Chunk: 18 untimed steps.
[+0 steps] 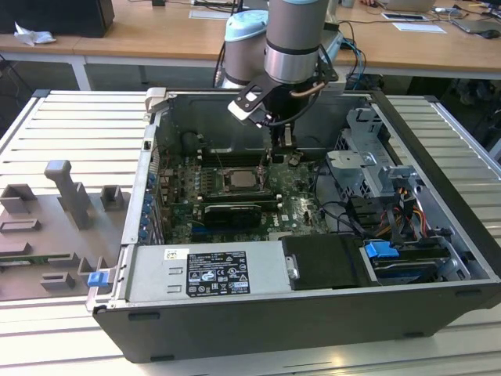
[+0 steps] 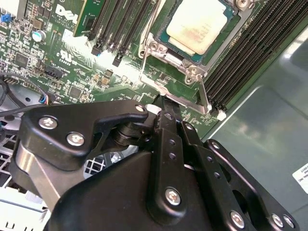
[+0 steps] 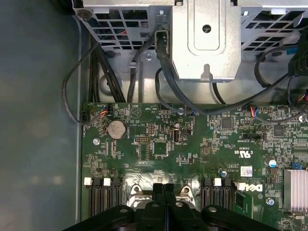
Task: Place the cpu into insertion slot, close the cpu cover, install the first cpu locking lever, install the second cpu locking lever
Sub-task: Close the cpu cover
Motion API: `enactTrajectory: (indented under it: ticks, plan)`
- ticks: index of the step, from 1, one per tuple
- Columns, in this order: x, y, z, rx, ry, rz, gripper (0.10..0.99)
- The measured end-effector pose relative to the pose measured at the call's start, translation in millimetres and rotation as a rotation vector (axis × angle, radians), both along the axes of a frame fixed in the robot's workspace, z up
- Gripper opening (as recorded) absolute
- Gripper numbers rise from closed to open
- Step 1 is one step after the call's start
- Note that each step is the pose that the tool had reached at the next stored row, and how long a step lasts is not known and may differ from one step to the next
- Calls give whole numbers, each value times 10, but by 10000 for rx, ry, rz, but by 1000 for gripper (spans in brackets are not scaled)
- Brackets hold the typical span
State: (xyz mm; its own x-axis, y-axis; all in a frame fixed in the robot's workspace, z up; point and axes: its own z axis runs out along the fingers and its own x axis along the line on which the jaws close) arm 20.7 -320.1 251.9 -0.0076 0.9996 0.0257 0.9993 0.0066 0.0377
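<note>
Exterior view, arm (image 1: 293, 39): upright, wrist pointing down into the case (image 1: 258, 333).
Gripper (image 2: 164, 102): fingers closed together, tips just beside the insertion slot (image 2: 192, 67).
Cpu (image 2: 199, 21): lying in that slot.

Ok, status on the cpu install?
Tool shut, tip down beside the insertion slot. Cpu seated, cpu cover still open. Nothing blocking seen.

Robotics lab bench.
Slatted metal table (image 1: 70, 117) under opened computer case (image 1: 313, 321); wooden desks (image 1: 156, 39) (office-style) beyond the pincer (image 1: 282, 153).
</note>
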Motion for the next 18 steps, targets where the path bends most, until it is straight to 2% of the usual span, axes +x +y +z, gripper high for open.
enactTrajectory:
  ticks: [18]
  plan:
    - [-148,0,-3,0,0,0,106]
